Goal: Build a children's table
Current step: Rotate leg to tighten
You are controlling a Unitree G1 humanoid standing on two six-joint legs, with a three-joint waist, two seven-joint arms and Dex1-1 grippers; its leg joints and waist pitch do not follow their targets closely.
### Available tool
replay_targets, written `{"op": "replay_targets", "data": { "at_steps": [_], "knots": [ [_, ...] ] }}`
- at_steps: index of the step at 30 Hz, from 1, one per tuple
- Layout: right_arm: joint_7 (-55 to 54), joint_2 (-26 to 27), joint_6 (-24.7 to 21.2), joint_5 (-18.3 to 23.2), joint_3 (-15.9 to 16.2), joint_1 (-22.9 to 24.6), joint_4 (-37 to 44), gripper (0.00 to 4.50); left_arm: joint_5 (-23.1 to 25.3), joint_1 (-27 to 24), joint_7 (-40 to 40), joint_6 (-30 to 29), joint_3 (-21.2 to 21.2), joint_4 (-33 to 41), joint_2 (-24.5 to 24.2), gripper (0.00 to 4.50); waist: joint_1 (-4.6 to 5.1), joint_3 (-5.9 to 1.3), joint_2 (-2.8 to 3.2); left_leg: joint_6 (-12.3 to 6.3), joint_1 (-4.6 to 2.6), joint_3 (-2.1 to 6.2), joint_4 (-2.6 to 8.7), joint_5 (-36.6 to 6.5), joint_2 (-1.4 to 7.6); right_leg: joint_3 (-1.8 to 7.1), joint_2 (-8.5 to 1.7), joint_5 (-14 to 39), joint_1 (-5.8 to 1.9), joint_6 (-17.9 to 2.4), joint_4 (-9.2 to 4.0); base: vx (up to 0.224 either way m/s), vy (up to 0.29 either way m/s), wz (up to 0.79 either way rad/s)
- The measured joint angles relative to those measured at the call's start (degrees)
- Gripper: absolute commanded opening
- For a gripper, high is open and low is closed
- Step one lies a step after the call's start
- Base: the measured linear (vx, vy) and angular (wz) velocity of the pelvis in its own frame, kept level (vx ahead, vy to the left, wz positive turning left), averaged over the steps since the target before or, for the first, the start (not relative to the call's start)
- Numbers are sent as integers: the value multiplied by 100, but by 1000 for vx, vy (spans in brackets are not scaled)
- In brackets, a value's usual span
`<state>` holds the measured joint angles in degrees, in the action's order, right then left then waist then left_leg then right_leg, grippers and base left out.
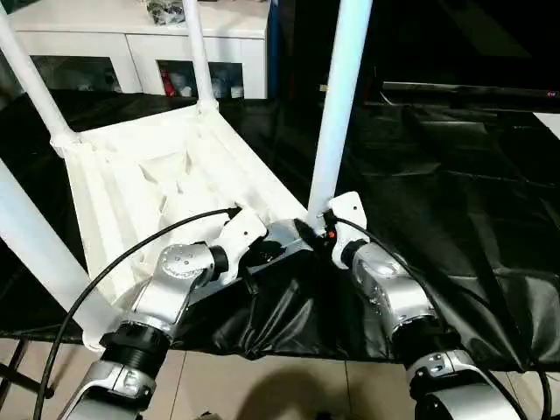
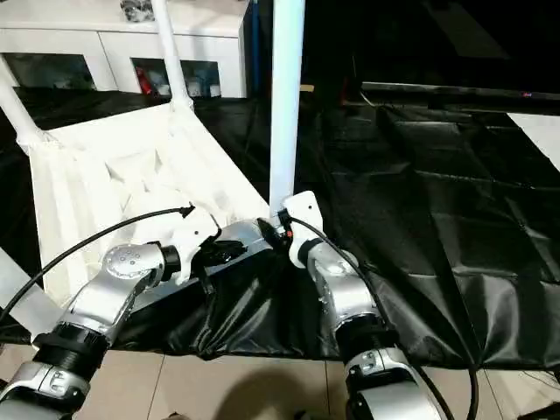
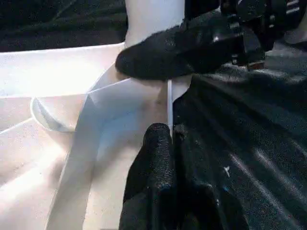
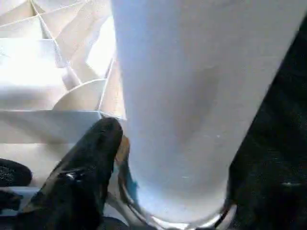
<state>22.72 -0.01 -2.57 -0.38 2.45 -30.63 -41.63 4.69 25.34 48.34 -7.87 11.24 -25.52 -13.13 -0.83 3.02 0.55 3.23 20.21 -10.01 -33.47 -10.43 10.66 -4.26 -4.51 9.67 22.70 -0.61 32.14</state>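
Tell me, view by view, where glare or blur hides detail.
Left eye view: the black sheet carries bright sheen along its folds. Left wrist view: the tabletop washes out to flat white. Right wrist view: the near leg is close and soft-edged, the ribs beside it overexposed.

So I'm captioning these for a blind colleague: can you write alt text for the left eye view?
An upside-down white tabletop lies on a black sheet, its white legs standing up from the corner sockets. At the near corner, the right tool sits at the base of the nearest leg, the left tool beside it at the tabletop's edge. A white cabinet stands behind.
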Motion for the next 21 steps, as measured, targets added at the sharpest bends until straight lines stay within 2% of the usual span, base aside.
{"op": "replay_targets", "data": {
  "at_steps": [1, 3, 4, 6, 9, 11, 14, 18, 21],
  "knots": [
    [83, -24, 1, 0, 1, 9, 21, 377, 0, 0, 18, 36, 14, -2, -25, 0, 4, 0, 0, 0, 1, 0, 0, 0, -5, 9, 0, 0, 2, 0, 0, 0, 0, 0],
    [246, -62, 9, 2, 9, 38, 63, 385, -3, 0, 43, 89, 42, -3, -63, 0, 5, 1, -1, -1, 2, -1, 3, 0, -10, 17, 0, -1, 5, -1, 0, 0, 0, 0],
    [362, -97, 20, 4, 27, 45, 81, 407, -7, 0, 78, 125, 46, -3, -88, 0, 8, 1, -1, -1, 3, -1, 4, 0, -11, 18, 0, -1, 8, -2, 1, 0, 0, 0],
    [539, -193, 51, 7, 61, 67, 119, 420, -14, 0, 135, 177, 58, -6, -117, 0, 4, 1, -3, -1, 7, -1, 10, 0, -11, 19, 0, -4, 12, -6, 1, 0, 0, 0],
    [1050, -497, 82, 64, 253, 200, 349, 420, -78, 0, 304, 292, 108, -9, -202, 0, -42, 1, -3, -2, 8, -6, 19, 0, -11, 24, 1, -13, 15, -19, 14, 0, 0, 0],
    [1529, -733, -17, 156, 277, 332, 615, 420, -118, -4, 523, 394, 119, -11, -305, 0, -108, 1, -2, -2, 8, -7, 19, 0, -11, 27, 1, -22, 20, -27, 33, 0, 0, 0],
    [2399, -1213, -69, 323, 406, 632, 1095, 420, -254, -6, 945, 617, 176, -24, -553, 0, -177, 0, -8, 0, 0, -18, 5, 0, -10, 54, 1, -40, 22, -26, 107, 17, -9, 4],
    [3253, -1776, -98, 507, 505, 882, 1557, 420, -397, 12, 1382, 881, 171, -93, -776, 0, -289, -3, -3, 1, 2, -33, 53, 0, 12, 44, 9, -59, 30, -35, 110, 55, -29, 8],
    [3526, -1983, -146, 586, 522, 971, 1725, 420, -447, 69, 1488, 983, 165, -178, -884, 0, -302, -4, -1, 3, 15, -36, 62, -2, 25, 37, 20, -52, 43, -33, 110, 18, -8, 1]
  ]
}}
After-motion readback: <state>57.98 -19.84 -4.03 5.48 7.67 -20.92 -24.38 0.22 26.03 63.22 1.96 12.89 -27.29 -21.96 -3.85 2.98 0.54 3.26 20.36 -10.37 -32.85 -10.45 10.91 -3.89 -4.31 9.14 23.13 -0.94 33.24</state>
